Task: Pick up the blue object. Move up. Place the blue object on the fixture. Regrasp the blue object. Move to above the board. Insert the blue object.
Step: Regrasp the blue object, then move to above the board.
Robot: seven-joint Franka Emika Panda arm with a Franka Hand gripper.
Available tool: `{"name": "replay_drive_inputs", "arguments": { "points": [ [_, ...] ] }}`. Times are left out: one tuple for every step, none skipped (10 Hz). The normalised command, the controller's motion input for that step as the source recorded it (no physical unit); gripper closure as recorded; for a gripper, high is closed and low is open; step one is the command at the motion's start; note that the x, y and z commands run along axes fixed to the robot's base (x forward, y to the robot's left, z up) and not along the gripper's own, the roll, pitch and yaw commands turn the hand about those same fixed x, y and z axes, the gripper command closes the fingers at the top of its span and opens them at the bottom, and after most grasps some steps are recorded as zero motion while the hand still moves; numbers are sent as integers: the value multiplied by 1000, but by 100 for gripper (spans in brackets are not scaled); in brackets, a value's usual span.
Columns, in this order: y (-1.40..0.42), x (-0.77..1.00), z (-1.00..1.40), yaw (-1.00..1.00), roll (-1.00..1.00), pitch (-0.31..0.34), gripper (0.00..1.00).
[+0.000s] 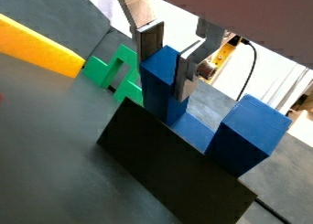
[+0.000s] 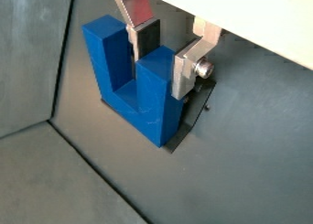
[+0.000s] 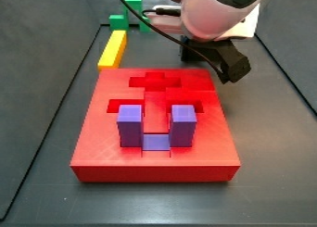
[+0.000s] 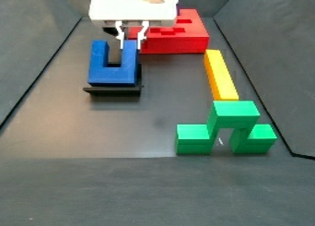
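Your gripper (image 2: 167, 47) is down over the blue object (image 2: 137, 83), its flat silver fingers (image 2: 188, 70) with dark pads straddling one upright prong; in both wrist views the plates sit flush against that prong's faces, so you're clamped on it, as far as the angle lets you judge. The block is a matte dark blue U, two square prongs rising from a flat base, edges crisp. It sits on the fixture (image 4: 113, 89), a low dark plate whose black edge shows just under the blue base in a side view, on the left of the grey floor.

Just beyond the gripper's white body you have the board (image 4: 172, 36), a thick glossy red slab. In a side view its top carries recessed cut-outs, and a lighter purple U-block (image 3: 155, 126) stands in one slot near the front edge. To the right a long yellow bar (image 4: 222, 75) lies flat, and nearer you a green block (image 4: 226, 127) with stubby legs rests at the bar's end.
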Motion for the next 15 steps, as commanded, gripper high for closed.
{"name": "replay_drive_inputs", "arguments": {
  "points": [
    [0,0,0,0,0,0,100],
    [0,0,0,0,0,0,100],
    [0,0,0,0,0,0,100],
    [0,0,1400,0,0,0,100],
    [3,-1,1400,20,12,-21,100],
    [12,-24,1400,15,-39,-43,100],
    [18,-25,1400,11,-4,-61,100],
    [10,-5,1400,-18,4,-11,100],
    [-6,-15,1400,-30,-1,2,100],
    [0,-17,1400,-27,-1,3,100],
    [-9,-7,607,-20,-11,39,100],
    [-5,19,239,-13,12,54,100],
    [-1400,-703,282,59,-1000,133,100],
    [-1400,-721,316,65,-1000,128,100],
    [-1400,-744,329,71,-1000,124,100]
  ]
}}
